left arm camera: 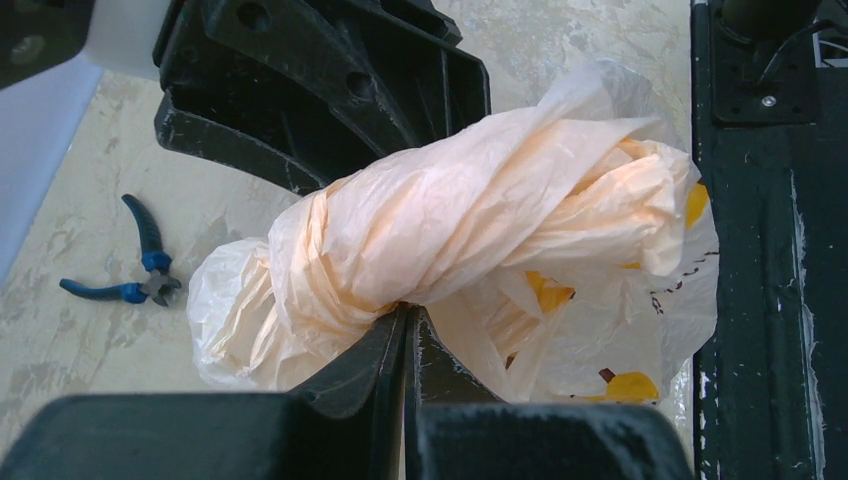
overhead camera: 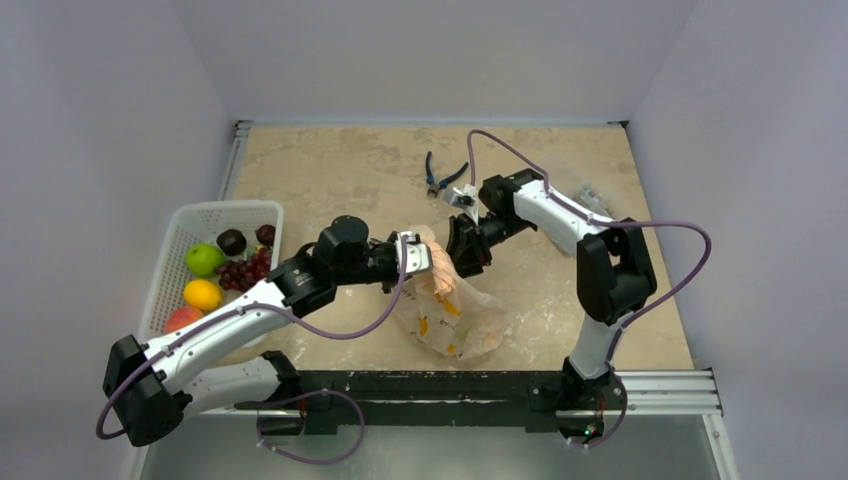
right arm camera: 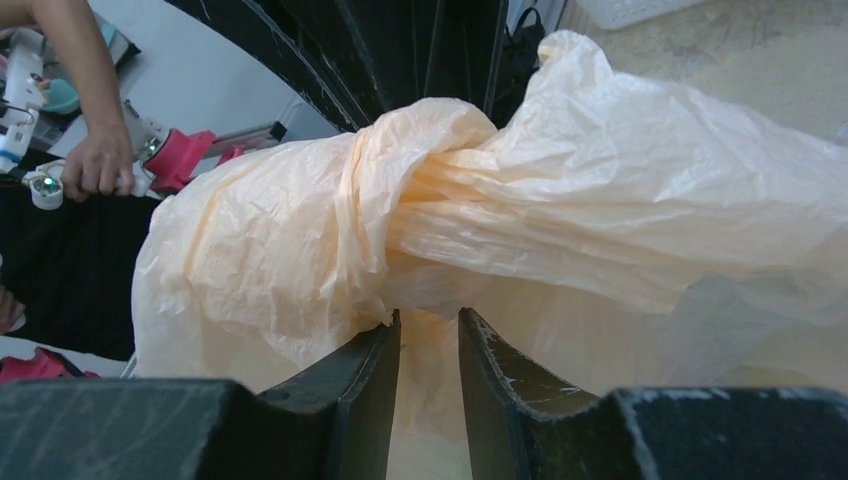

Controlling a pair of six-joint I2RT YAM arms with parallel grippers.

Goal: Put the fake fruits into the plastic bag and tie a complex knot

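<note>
The pale orange plastic bag [overhead camera: 458,318] lies at table centre. Its twisted handles form a knot [overhead camera: 436,272] held up between both grippers. My left gripper [overhead camera: 424,256] is shut on a fold of bag film just under the knot [left arm camera: 460,215]; its jaws meet with film pinched at the tips [left arm camera: 408,312]. My right gripper [overhead camera: 463,256] faces it from the right, its jaws [right arm camera: 428,325] narrowly apart and opening with nothing gripped between them, below the knot [right arm camera: 400,190]. The fake fruits lie in the basket: green fruit [overhead camera: 203,259], citrus [overhead camera: 202,294], mango [overhead camera: 181,319], grapes [overhead camera: 246,271], plum [overhead camera: 231,241].
A white mesh basket [overhead camera: 192,214] stands at the left. Blue-handled pliers [overhead camera: 441,180] lie behind the grippers and also show in the left wrist view [left arm camera: 137,272]. A small clear object [overhead camera: 594,195] lies at the right. A person's hand [right arm camera: 88,165] shows beyond the table.
</note>
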